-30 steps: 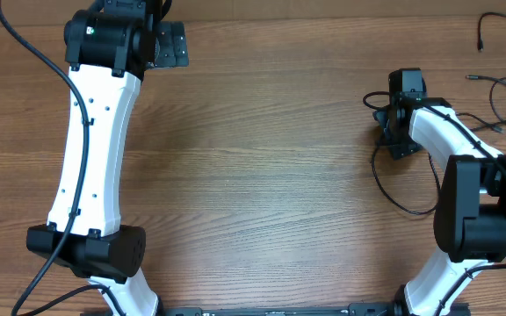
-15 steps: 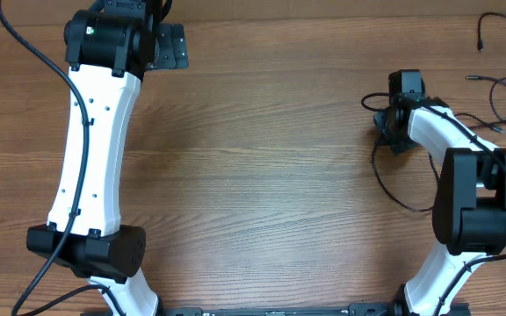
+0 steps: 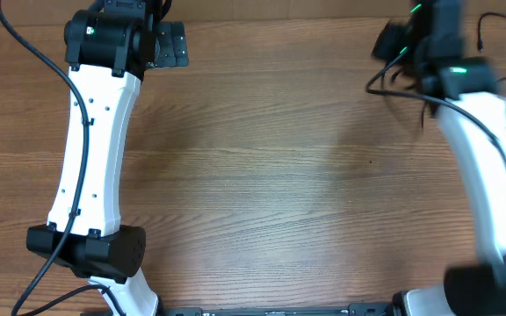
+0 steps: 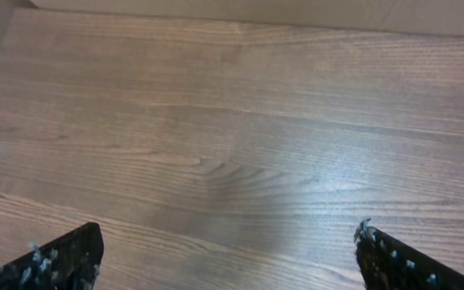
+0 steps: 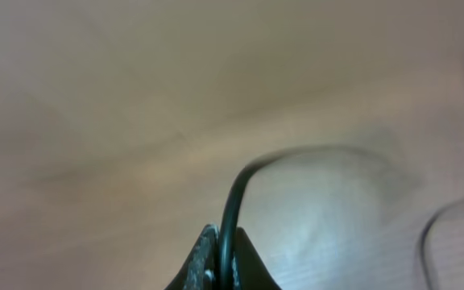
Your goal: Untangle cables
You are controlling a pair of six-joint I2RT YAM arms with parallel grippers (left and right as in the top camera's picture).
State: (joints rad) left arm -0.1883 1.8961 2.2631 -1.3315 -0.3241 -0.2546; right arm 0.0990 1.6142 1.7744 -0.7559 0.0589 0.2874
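My right gripper (image 3: 395, 40) is raised at the table's far right and is shut on a thin black cable (image 5: 238, 184). The cable is pinched between the fingertips (image 5: 206, 243) and arcs up and to the right over the wood. In the overhead view a strand of it (image 3: 378, 82) hangs below the gripper. More loose cables (image 3: 497, 16) lie at the far right edge, one with a small plug end (image 3: 480, 41). My left gripper (image 3: 170, 44) rests at the far left, open over bare wood, with its fingers (image 4: 64, 256) wide apart.
The wooden table (image 3: 271, 175) spans the whole view. My left arm (image 3: 90, 140) stretches along the left side. My right arm (image 3: 486, 167) reaches up the right side. A blurred second strand (image 5: 427, 232) curves at the right of the right wrist view.
My right gripper has shut on the cable and lifted it away from the table toward the far edge. The loop that lay beside it is off the wood. The left arm has not moved.
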